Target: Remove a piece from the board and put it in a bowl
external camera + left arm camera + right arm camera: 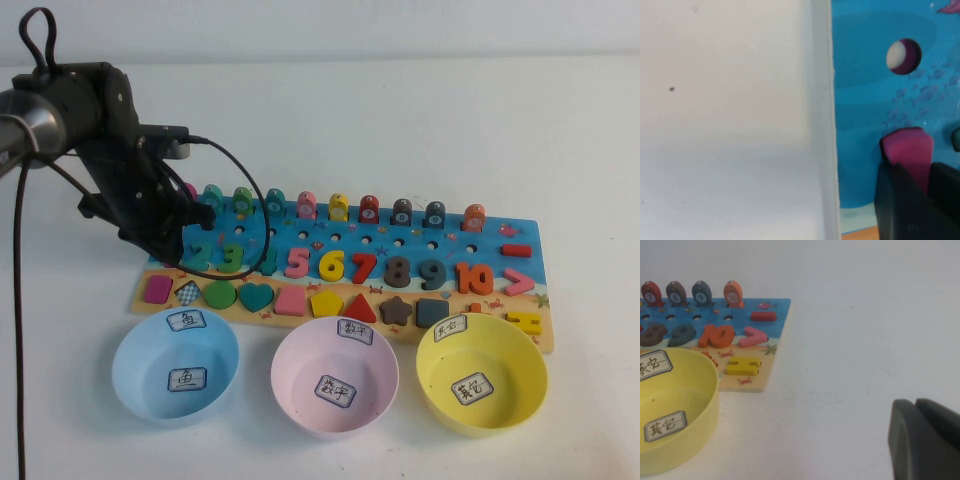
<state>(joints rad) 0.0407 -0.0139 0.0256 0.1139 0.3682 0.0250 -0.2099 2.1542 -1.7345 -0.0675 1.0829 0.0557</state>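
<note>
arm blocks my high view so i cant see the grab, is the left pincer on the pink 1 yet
observer: Yes. Its wrist view shows the left pincer closed on the pink 1, near the board's left edge.
operator: and wheres the right pincer, its not in my view
observer: Its wrist view shows the right pincer over bare table, past the board's right end, on the yellow bowl's side.

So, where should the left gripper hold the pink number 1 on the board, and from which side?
Grip the pink 1 across its narrow upright bar, coming straight down from above. It lies flat in the board, so only its raised side faces are free. The left gripper is already down at the board's left end, with dark fingers on either side of the piece. The right gripper rests off the board's right end.
</note>
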